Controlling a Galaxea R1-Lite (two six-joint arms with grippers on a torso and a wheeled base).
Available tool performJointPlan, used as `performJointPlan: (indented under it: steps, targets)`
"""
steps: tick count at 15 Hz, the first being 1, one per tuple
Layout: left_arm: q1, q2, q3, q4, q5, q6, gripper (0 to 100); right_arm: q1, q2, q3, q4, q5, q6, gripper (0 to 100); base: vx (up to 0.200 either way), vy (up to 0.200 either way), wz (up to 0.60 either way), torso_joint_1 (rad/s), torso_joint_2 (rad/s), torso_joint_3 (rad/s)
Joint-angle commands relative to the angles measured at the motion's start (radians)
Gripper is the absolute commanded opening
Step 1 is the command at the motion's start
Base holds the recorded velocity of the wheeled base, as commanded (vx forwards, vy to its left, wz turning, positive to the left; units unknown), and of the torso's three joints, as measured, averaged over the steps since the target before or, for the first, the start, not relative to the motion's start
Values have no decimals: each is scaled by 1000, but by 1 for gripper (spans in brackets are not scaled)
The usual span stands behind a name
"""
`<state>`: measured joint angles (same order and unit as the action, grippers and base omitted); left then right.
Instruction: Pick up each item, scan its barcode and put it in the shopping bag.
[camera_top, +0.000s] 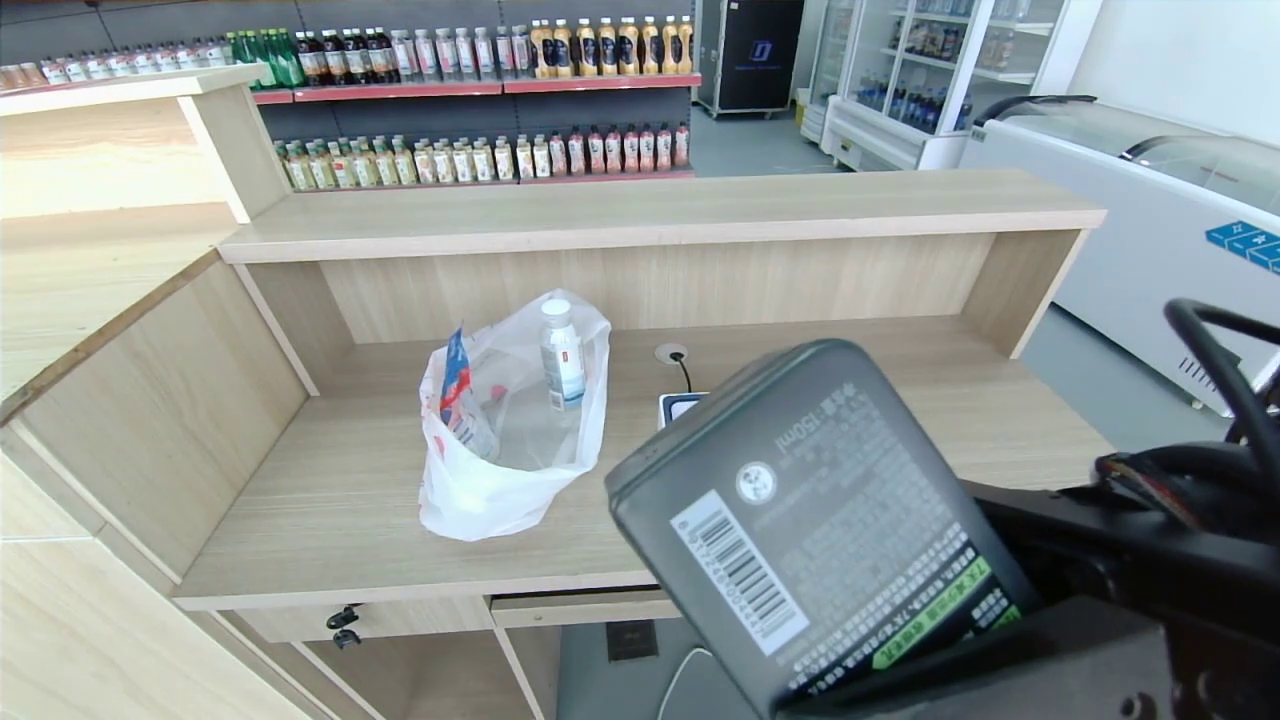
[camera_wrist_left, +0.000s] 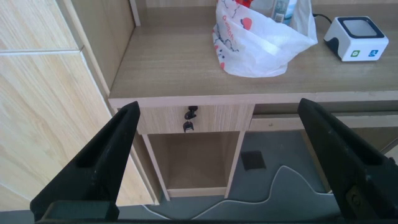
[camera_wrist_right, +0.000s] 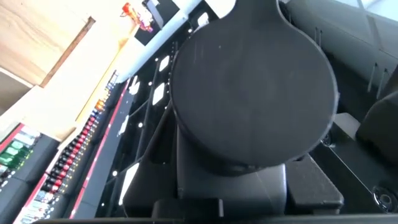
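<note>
Above the tabletop's front edge, the right gripper holds a dark bottle, barcode upward, apparently meant for the scanner, while the left gripper hangs wide open.

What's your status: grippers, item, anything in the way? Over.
Left gripper open, before the counter. Right gripper shut on dark container, barcode showing. Path to scanner and shopping bag looks clear.
</note>
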<state>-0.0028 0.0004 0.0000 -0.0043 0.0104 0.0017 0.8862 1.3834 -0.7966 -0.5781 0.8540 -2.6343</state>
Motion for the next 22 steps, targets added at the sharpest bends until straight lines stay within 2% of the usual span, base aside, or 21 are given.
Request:
performJointPlan:
  steps: [1,10,11,12,13,14,16,17,20,22]
  targets:
    - [0,0,0,0,0,0,100,-3,-18,4,-2,0,0,0,0,0,0,0,0,0]
    - [0,0,0,0,0,0,100,-3,-23,2,0,0,3,0,0,0,0,0,0,0]
    - [0,0,0,0,0,0,100,-30,-24,-41,-6,-6,82,0,0,0,0,0,0,0]
    - [0,0,0,0,0,0,100,-118,-12,-144,-8,-66,252,0,0,0,0,0,0,0]
    - [0,0,0,0,0,0,100,-188,-10,-197,-9,-132,359,0,0,0,0,0,0,0]
    - [0,0,0,0,0,0,100,-401,-63,-274,-2,-359,688,0,0,0,0,0,0,0]
    - [0,0,0,0,0,0,100,-618,-170,-181,47,-704,1249,0,0,0,0,0,0,0]
    - [0,0,0,0,0,0,100,-713,-210,-141,95,-779,1499,0,0,0,0,0,0,0]
    - [0,0,0,0,0,0,100,-997,-236,-159,426,-791,1947,0,0,0,0,0,0,0]
    - [0,0,0,0,0,0,100,-1138,-227,-177,598,-790,2196,0,0,0,0,0,0,0]
